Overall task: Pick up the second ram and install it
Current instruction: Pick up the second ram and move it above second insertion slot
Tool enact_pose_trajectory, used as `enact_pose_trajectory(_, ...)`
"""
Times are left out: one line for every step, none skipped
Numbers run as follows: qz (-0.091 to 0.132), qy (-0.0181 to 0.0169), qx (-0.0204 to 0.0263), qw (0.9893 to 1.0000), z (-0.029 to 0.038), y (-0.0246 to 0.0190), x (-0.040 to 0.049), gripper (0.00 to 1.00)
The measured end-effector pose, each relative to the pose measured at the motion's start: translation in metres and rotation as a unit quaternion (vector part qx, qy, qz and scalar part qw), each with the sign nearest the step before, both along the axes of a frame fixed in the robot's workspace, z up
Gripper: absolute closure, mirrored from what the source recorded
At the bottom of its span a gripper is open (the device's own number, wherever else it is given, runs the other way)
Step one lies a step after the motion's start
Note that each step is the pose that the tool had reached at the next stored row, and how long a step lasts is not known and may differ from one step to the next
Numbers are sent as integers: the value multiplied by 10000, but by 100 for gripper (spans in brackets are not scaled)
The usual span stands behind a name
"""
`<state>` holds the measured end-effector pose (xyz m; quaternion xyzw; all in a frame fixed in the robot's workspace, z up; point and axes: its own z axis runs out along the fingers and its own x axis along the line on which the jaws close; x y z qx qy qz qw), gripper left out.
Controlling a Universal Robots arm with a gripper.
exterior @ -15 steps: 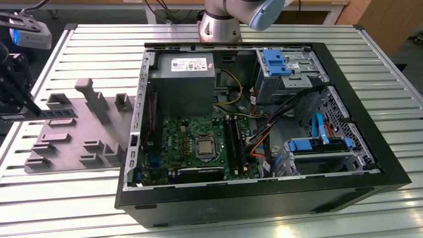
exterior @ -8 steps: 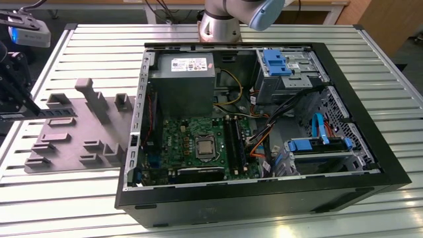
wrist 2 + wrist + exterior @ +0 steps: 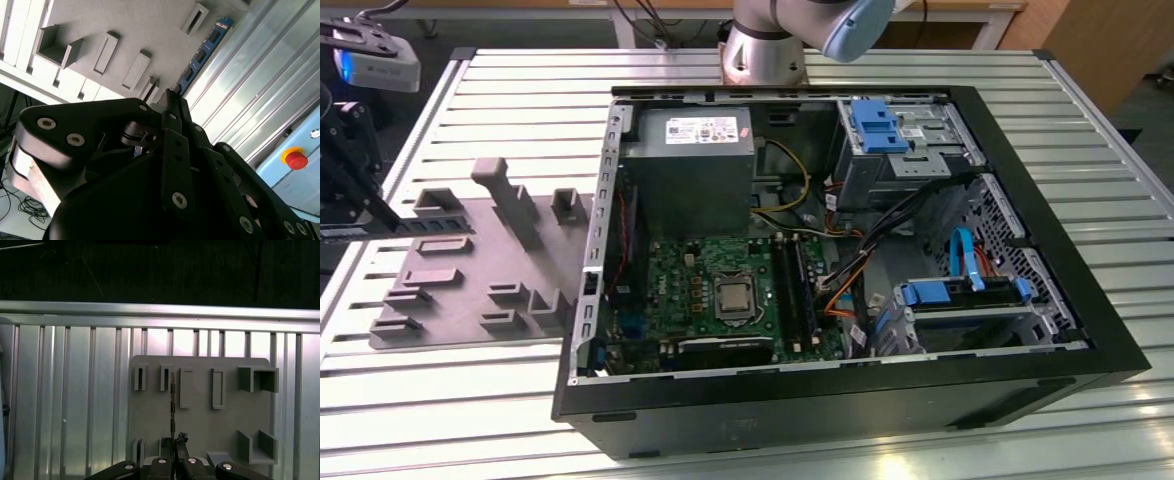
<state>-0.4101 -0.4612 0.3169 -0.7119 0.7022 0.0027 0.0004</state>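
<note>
Grips end of thin blue-green circuit-board second ram (image 3: pixel 202 55) between closed black gripper (image 3: pixel 172 96) jaws, over grey slotted plastic holder plate (image 3: pixel 200 420). Beside plate on ribbed metal table (image 3: pixel 480 400): open black computer case (image 3: pixel 854 410) holding green motherboard (image 3: pixel 700 285).

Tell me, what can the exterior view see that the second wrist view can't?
Exterior view: the open computer case with its green motherboard and blue drive clips. Second wrist view: the ram close up, blue side showing, the jaws closed on its end, and a red button. Both: the grey tray of holders and the ribbed metal table.
</note>
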Motion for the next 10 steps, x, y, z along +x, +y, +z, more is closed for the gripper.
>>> enact_pose_trajectory(0, 0, 0, 10000, 4, 0, 0, 86)
enact_pose_trajectory(0, 0, 0, 10000, 8, 1, 0, 86)
enact_pose_trajectory(0, 0, 0, 10000, 12, 1, 0, 86)
enact_pose_trajectory(0, 0, 0, 10000, 15, 1, 0, 86)
enact_pose_trajectory(0, -1, 1, 10000, 18, 2, 0, 86)
enact_pose_trajectory(0, 0, 0, 10000, 22, 2, 0, 86)
enact_pose_trajectory(0, 0, 0, 10000, 25, 3, 0, 86)
enact_pose_trajectory(0, 0, 0, 10000, 28, 3, 0, 86)
enact_pose_trajectory(0, 0, 0, 10000, 32, 3, 0, 86)
enact_pose_trajectory(0, 0, 0, 10000, 35, 4, 0, 86)
